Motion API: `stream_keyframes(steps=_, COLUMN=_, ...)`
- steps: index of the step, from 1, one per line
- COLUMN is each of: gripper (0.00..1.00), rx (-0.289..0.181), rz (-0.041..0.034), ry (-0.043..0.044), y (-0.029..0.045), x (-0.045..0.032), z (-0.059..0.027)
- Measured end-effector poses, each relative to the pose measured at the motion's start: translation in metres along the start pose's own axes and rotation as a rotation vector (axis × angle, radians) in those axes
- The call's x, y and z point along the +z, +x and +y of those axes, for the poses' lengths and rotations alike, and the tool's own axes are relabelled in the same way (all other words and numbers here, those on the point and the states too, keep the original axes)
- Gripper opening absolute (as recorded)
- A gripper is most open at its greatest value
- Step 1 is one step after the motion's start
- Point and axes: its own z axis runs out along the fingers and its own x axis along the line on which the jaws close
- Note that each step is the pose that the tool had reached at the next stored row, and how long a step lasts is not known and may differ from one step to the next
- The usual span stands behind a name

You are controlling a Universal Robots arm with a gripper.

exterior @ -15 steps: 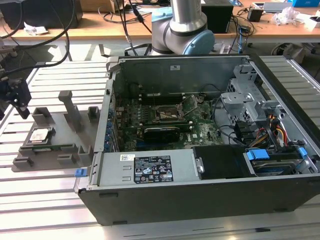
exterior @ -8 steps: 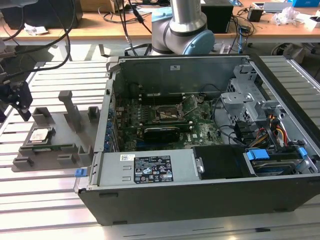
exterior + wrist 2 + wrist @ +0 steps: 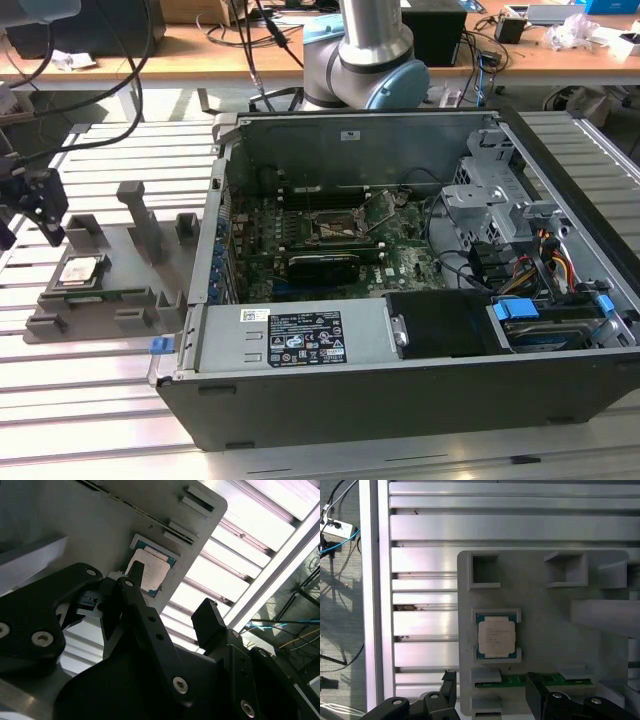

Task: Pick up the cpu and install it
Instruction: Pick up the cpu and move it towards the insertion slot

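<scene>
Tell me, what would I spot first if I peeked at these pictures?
The big open computer case sits in the middle of the exterior view, with its green board and wires showing. At the exterior view's left, a shiny silver cpu lies in a grey holder. The robot's black hand hangs to the left of it with its fingers apart.
</scene>
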Motion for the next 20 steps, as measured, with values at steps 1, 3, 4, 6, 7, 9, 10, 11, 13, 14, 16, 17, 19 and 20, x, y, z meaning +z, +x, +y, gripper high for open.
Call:
stream_keyframes(steps=1, gripper=0.66, rx=0.000, rz=0.0000, ry=0.0000, y=0.0000, x=0.0006, z=0.0000)
stream_keyframes(steps=3, gripper=0.66, rx=0.000, rz=0.0001, ry=0.0000, y=0.0001, x=0.0025, z=0.0001)
stream_keyframes(steps=4, gripper=0.66, rx=0.000, rz=0.0000, ry=0.0000, y=0.0001, x=0.0033, z=0.0001)
stream_keyframes(steps=6, gripper=0.66, rx=0.000, rz=0.0000, ry=0.0000, y=0.0002, x=0.0052, z=0.0002)
stream_keyframes(steps=7, gripper=0.66, rx=0.000, rz=0.0001, ry=0.0000, y=0.0002, x=0.0067, z=0.0003)
stream_keyframes(steps=9, gripper=0.66, rx=0.000, rz=0.0000, ry=0.0000, y=0.0002, x=0.0079, z=0.0003)
stream_keyframes(steps=10, gripper=0.66, rx=0.000, rz=0.0000, ry=0.0000, y=0.0003, x=0.0088, z=0.0003)
stream_keyframes(steps=11, gripper=0.66, rx=0.000, rz=0.0000, ry=0.0000, y=0.0003, x=0.0093, z=0.0004)
stream_keyframes(steps=13, gripper=0.66, rx=0.000, rz=0.0001, ry=0.0001, y=0.0003, x=0.0106, z=0.0004)
stream_keyframes(steps=14, gripper=0.66, rx=0.000, rz=0.0001, ry=0.0000, y=0.0003, x=0.0113, z=0.0005)
stream_keyframes(steps=16, gripper=0.66, rx=0.000, rz=0.0000, ry=0.0000, y=0.0004, x=0.0126, z=0.0005)
stream_keyframes(steps=17, gripper=0.66, rx=0.000, rz=0.0000, ry=0.0000, y=0.0004, x=0.0132, z=0.0005)
stream_keyframes(steps=19, gripper=0.66, rx=0.000, rz=0.0001, ry=0.0001, y=0.0004, x=0.0142, z=0.0006)
stream_keyframes(steps=20, gripper=0.66, rx=0.000, rz=0.0001, ry=0.0000, y=0.0004, x=0.0149, z=0.0006)
